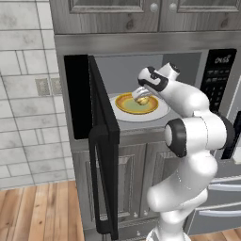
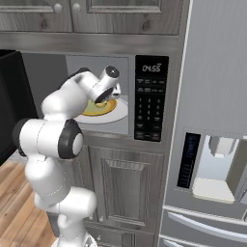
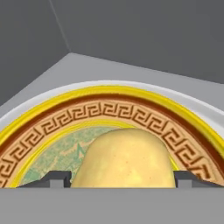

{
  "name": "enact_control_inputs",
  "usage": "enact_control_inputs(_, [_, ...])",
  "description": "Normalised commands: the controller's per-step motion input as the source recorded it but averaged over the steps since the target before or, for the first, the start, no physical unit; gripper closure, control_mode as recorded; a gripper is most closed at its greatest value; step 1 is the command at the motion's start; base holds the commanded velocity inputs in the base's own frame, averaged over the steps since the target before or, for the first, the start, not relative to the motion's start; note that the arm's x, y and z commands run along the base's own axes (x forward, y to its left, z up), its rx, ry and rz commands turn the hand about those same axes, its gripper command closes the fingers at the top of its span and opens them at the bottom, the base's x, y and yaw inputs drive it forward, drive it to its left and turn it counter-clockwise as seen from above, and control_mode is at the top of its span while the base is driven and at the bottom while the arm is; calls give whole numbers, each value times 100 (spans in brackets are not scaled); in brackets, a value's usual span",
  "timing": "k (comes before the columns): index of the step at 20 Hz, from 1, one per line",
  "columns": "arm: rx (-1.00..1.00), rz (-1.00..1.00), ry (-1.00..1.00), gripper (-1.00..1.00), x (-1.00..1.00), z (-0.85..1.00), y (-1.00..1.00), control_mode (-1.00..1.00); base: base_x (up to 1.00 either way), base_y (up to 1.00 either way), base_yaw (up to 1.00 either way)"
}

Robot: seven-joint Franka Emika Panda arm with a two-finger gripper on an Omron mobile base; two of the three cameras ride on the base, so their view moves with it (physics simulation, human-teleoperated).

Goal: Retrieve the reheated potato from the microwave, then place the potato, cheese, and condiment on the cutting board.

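- Up close, the hand view has the potato (image 3: 124, 159) between the two fingertips (image 3: 54, 178), sitting on a patterned plate (image 3: 109, 111) near its middle.
- Seemingly the gripper (image 1: 142, 98) is grasping the potato; actual contact is hard to confirm.
- From the left base view, the microwave (image 1: 141, 89) door (image 1: 101, 141) hangs open.
- Beside it, the right base view adds the button panel (image 2: 150, 99) and a fridge (image 2: 217, 120).

potato (image 3: 124, 159): matt, speckled | plate (image 3: 131, 114): glossy glazed | microwave (image 1: 148, 47) interior: smooth grey
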Motion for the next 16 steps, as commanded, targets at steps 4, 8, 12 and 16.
enact_control_inputs(4, [0,-13,-15,100,-28,-2,6,-100,0,0,0])
enact_control_inputs(8, [1,-15,-11,100,-22,1,8,-100,0,0,0])
enact_control_inputs(12, [4,-18,-2,100,-13,14,6,-100,0,0,0])
enact_control_inputs(16, [3,-16,0,100,-22,35,0,-100,0,0,0])
